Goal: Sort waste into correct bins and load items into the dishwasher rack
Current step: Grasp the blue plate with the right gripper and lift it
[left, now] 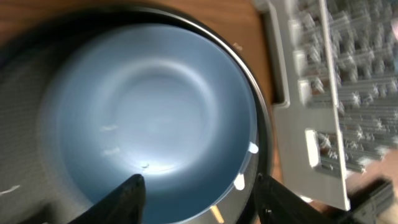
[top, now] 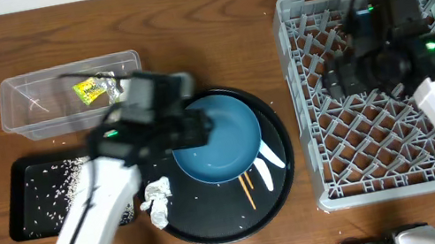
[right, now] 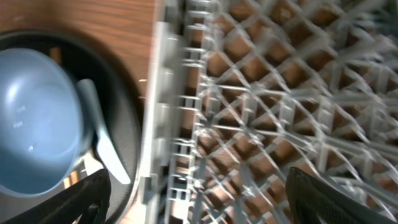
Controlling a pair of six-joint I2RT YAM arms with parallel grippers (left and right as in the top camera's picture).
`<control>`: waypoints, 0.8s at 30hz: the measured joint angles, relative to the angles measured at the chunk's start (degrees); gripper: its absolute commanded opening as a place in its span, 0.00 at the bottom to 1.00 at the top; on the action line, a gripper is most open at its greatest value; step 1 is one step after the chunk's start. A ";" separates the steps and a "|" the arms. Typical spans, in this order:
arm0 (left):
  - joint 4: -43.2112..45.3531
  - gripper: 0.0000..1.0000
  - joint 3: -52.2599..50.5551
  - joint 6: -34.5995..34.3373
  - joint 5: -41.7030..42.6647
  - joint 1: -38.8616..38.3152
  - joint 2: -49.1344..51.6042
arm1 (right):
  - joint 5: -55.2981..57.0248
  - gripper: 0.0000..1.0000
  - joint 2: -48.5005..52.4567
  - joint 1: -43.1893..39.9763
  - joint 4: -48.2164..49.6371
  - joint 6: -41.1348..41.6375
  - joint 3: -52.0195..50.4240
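We find the left gripper (left: 198, 186) released over the large blue dish (left: 149, 106), seemingly clear of it, and the right gripper (right: 198, 186) open above the dishwasher rack (right: 267, 93).

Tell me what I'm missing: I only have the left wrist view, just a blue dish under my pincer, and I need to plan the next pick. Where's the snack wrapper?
Observer: The snack wrapper lies inside the clear tub, at the far-left part of the table.
Operator: Any tissue left out?
Observer: Yes, a crumpled tissue sits on the round black tray, near-left of the blue dish.
Operator: And the other arm?
Observer: The right pincer hangs open above the dishwasher rack, holding nothing.
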 measured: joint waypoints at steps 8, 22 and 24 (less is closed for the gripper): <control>-13.75 0.71 0.04 0.00 -4.42 21.35 -6.43 | -2.27 0.89 6.38 12.37 5.99 -0.66 0.02; -18.82 0.72 0.04 -0.02 -6.01 33.29 -5.51 | 1.57 0.74 26.60 24.94 16.13 11.04 0.00; -18.82 0.72 0.04 -0.02 -6.03 33.29 -5.51 | 2.86 0.71 28.89 25.24 17.14 12.85 0.00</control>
